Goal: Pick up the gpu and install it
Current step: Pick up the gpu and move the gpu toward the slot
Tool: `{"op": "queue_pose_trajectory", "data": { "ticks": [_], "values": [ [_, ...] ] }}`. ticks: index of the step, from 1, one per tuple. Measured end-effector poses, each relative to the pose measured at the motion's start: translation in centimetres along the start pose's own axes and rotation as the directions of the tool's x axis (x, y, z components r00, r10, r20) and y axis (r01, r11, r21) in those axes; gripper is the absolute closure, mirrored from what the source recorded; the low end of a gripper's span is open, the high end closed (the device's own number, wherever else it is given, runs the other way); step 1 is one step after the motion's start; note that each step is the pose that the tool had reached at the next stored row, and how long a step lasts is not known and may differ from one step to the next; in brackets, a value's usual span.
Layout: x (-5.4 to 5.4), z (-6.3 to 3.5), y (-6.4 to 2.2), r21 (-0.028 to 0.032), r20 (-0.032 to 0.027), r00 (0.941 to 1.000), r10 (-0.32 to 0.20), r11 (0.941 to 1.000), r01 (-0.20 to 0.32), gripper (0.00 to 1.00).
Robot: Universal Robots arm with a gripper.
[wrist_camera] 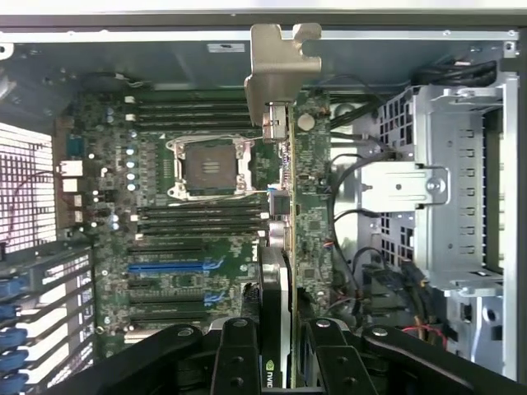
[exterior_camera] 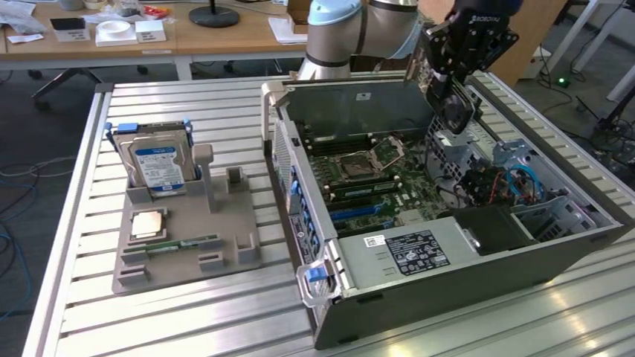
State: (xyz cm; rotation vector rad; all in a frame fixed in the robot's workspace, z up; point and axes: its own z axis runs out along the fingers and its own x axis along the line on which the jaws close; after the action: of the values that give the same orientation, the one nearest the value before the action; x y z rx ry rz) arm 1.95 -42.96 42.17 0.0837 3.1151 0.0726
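Note:
The gpu [exterior_camera: 453, 100] hangs upright over the far right part of the open computer case [exterior_camera: 397, 294], black fan face showing. My gripper [exterior_camera: 445, 74] is shut on its upper edge. In the wrist view I look down the card edge-on: the gpu [wrist_camera: 290, 206] runs away from my gripper [wrist_camera: 282, 362], and its silver end bracket [wrist_camera: 280, 58] points toward the top of the view. Two black fingers [wrist_camera: 235, 354] clamp the card from either side. It hovers above the motherboard [wrist_camera: 181, 247], to one side of the empty CPU socket [wrist_camera: 210, 164] and the blue slots [wrist_camera: 169, 267].
A grey holder [exterior_camera: 189, 256] on the slatted metal table at the exterior view's left carries a blue-labelled hard drive [exterior_camera: 159, 163], a CPU [exterior_camera: 147, 223] and a green memory stick [exterior_camera: 184, 244]. A metal drive cage [wrist_camera: 461, 206] and loose cables [wrist_camera: 354, 271] crowd the case beside the card.

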Motion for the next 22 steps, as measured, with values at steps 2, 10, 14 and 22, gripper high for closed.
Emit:
{"op": "queue_pose_trajectory", "data": {
  "ticks": [2, 10, 14, 22],
  "values": [
    [-0.6, 0.01, 0.03, 0.0000, -0.0001, 1.0000, 0.000, 1.0000, 0.000, 0.73],
    [-2.3, 0.05, 0.13, -0.0010, -0.0001, 1.0000, 0.000, 1.0000, 0.000, 0.73],
    [-2.3, 0.05, 0.12, -0.0011, -0.0001, 1.0000, 0.000, 1.0000, 0.000, 0.73],
    [-2.5, 0.06, 0.13, -0.0019, -0.0001, 1.0000, 0.000, 1.0000, 0.000, 0.73]
  ]
}}
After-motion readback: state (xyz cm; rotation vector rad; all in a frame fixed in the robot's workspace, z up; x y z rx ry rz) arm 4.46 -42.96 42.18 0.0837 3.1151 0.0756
